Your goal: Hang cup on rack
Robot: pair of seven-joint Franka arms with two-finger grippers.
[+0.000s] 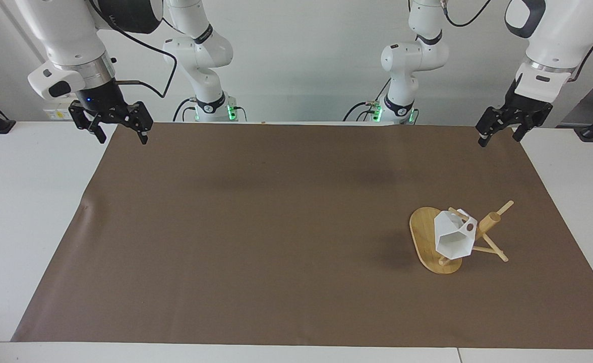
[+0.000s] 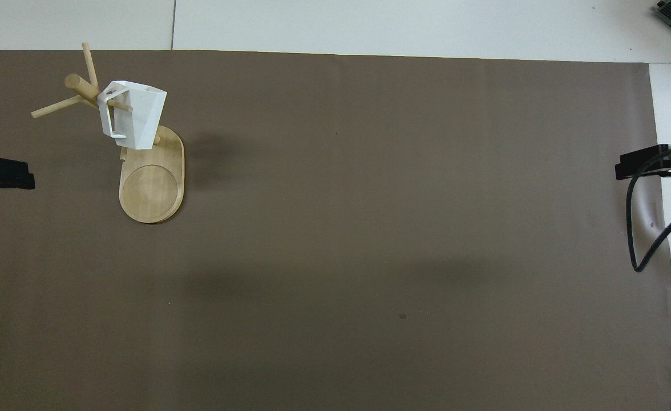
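- In the overhead view only a dark tip of each gripper shows at the frame's side edges; the arms are cut off.
- The cup (image 1: 454, 238) hangs by its handle on a peg of the rack (image 1: 430, 247), toward the left arm's end of the brown mat (image 1: 256, 227), tilted, its hexagonal mouth turned away from the robots.
- The left gripper (image 1: 499, 135) hangs over the mat's corner, jaws wide, empty.
- The right gripper (image 1: 121, 136) waits over the other corner, wide and empty.

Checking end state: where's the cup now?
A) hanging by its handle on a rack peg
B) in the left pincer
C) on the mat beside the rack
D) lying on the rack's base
A: the cup hangs with a peg of the rack through its handle, clear of the base, both pincers away.
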